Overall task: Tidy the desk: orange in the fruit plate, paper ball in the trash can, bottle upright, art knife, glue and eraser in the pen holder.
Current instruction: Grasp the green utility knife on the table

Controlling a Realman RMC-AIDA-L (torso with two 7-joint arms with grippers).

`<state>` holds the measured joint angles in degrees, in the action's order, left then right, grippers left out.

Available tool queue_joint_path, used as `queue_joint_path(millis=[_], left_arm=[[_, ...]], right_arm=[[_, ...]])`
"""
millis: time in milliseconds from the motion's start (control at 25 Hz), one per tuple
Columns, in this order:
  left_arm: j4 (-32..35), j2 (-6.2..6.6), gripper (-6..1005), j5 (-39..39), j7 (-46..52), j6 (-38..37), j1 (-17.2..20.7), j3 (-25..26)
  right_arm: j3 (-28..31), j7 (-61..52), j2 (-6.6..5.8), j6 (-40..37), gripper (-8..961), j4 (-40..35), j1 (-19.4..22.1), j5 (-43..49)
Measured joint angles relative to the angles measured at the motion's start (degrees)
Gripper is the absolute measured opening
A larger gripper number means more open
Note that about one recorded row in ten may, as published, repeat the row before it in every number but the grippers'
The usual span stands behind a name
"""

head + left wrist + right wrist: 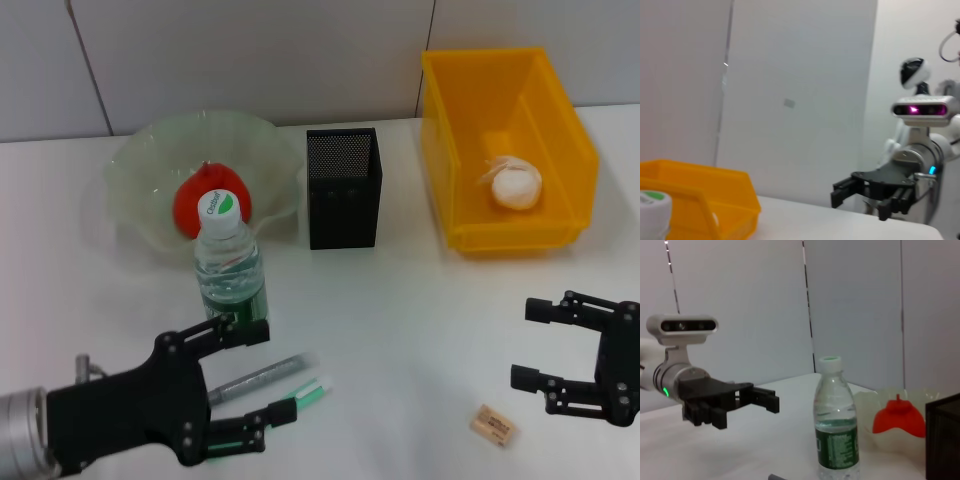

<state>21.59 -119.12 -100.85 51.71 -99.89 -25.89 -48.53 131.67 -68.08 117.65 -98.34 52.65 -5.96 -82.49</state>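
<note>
Water bottle [230,262] upright on bench [400,320] before fruit plate [140,190] holding orange [210,205]; paper ball [516,184] in yellow bin [570,130]. Eraser [493,425], art knife [262,377], glue [310,392] lie on bench. Left end effector [258,375] open, empty, just beside bottle; right end effector [527,345] open, empty, near eraser

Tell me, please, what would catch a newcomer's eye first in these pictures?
Probably the yellow bin at the far right of the table, with the paper ball lying in it, and the orange in the glass fruit plate at far left. Next, the water bottle standing upright in front of that plate, with the open left pincer just before it and the open right pincer near the eraser.
</note>
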Motion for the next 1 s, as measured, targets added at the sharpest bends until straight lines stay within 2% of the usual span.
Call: queue_joint_path(millis=[160, 200, 320, 440, 560, 600, 640, 680, 720, 760, 880, 1000], left_arm=[[4.31, -0.02, 815, 1.13, 4.39, 0.07, -0.57, -2.12], [8.11, -0.03, 815, 3.14, 7.11, 0.30, -0.17, -4.35], [11.71, -0.03, 815, 5.89, 8.53, 0.86, 1.02, -7.29], [19.43, -0.05, 786, 12.92, 10.26, 3.79, 4.77, -14.72], [32.91, 0.04, 756, 18.51, 15.36, 12.49, 10.78, -25.04], [43.64, 0.39, 756, 17.59, 22.05, 20.52, 14.56, -31.40], [43.64, 0.39, 756, 17.59, 22.05, 20.52, 14.56, -31.40], [49.09, 0.49, 756, 14.93, 27.36, 23.78, 15.81, -33.58], [58.11, 0.58, 756, 7.78, 37.81, 26.99, 17.08, -35.70], [58.11, 0.58, 757, 7.78, 37.81, 26.99, 17.08, -35.70], [66.76, 0.52, 757, -2.69, 51.95, 25.84, 17.15, -36.65], [71.78, 0.52, 757, -8.72, 61.21, 23.44, 16.70, -38.78]], right_arm=[[1.59, 0.01, 0.05, -0.42, 779, -0.21, -0.05, 0.13], [2.39, 0.02, 0.27, -0.58, 779, -0.23, 0.04, 0.17], [3.04, 0.08, 0.45, -0.63, 779, -0.39, 0.20, 0.19], [3.63, 0.61, 0.48, -0.64, 779, -1.29, 0.36, 0.21], [4.13, 1.38, 0.57, -0.65, 779, -2.50, 0.29, 0.21], [4.26, 1.67, 0.62, -0.65, 779, -2.86, 0.21, 0.23], [4.32, 1.84, 0.65, -0.64, 779, -3.12, 0.13, 0.25], [4.36, 2.03, 0.67, -0.62, 779, -3.34, 0.04, 0.26], [4.38, 2.12, 0.68, -0.61, 779, -3.44, 0.00, 0.27], [4.38, 2.12, 0.68, -0.61, 779, -3.44, 0.00, 0.27], [4.38, 2.14, 0.57, -0.63, 778, -3.18, 0.05, 0.29], [4.39, 2.15, 0.18, -0.64, 778, -2.96, 0.13, 0.66]])
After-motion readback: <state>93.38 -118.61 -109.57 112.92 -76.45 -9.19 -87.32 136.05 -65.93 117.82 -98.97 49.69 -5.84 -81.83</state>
